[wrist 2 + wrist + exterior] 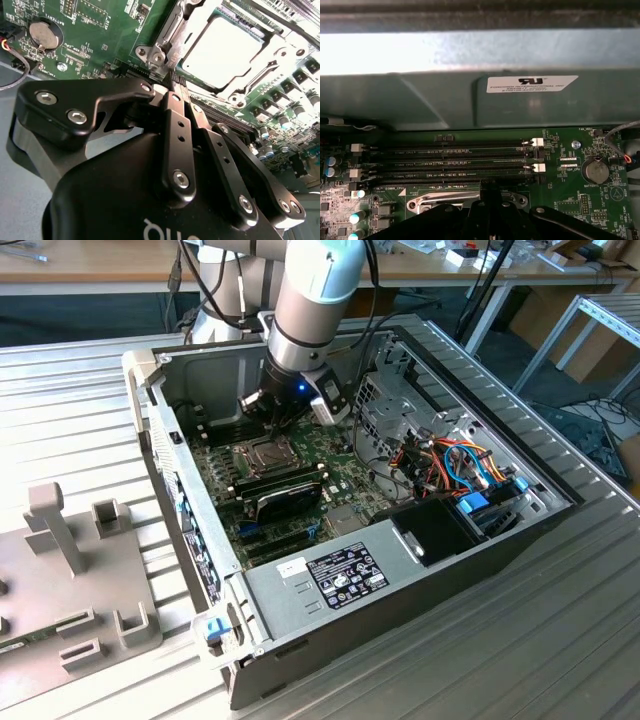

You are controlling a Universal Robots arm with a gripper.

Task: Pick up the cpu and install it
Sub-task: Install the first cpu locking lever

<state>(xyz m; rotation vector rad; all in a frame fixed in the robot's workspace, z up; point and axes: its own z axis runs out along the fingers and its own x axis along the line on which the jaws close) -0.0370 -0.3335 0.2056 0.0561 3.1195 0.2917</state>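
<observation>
The cpu is a flat silver-grey square lying in its socket on the green motherboard, with the hinged metal socket frame down around its edges. My gripper is shut with nothing visible between its black fingers, and its tips stand right at the frame's near edge. In the exterior view the gripper hangs inside the open computer case, just behind the socket frame. In the first wrist view the gripper points down beside the frame's edge.
Empty memory slots run beside the socket, and a coin battery sits nearby. The case wall rises close behind. A long black module, the power supply and a cable bundle fill the case. A grey fixture stands at the exterior view's left.
</observation>
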